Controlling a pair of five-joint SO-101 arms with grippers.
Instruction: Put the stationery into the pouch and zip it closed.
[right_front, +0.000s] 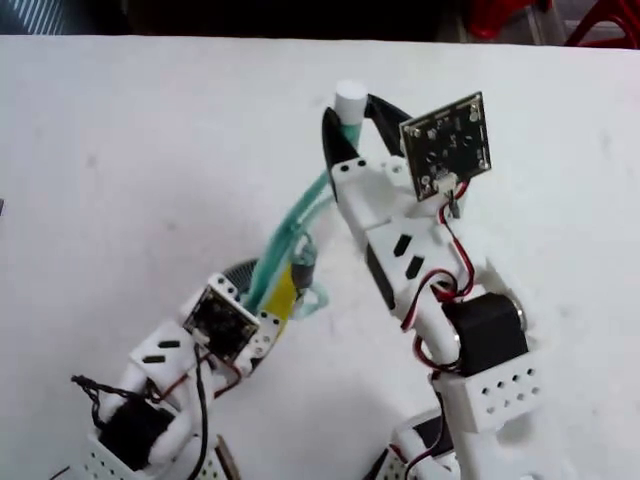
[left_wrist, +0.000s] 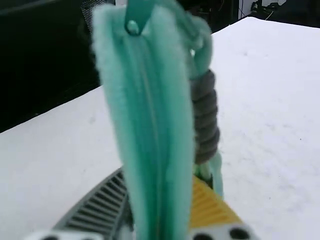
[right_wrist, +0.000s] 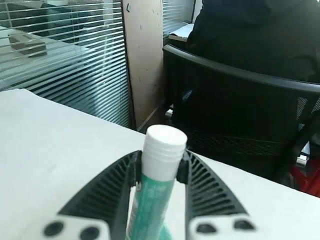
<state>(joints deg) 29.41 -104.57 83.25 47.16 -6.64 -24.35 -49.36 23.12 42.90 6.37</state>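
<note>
A teal pouch is held edge-on above the white table, its zipper facing up and the pull at the far end. My left gripper is shut on the pouch's near end, between a grey and a yellow finger. A grey coiled charm on a teal loop hangs beside the pouch. My right gripper is shut on a glue stick with a white cap, upright at the pouch's far end. Its lower end is hidden.
The table's far edge runs along the top of the high view. A black office chair stands beyond that edge. Both arms' bodies and cables crowd the near middle.
</note>
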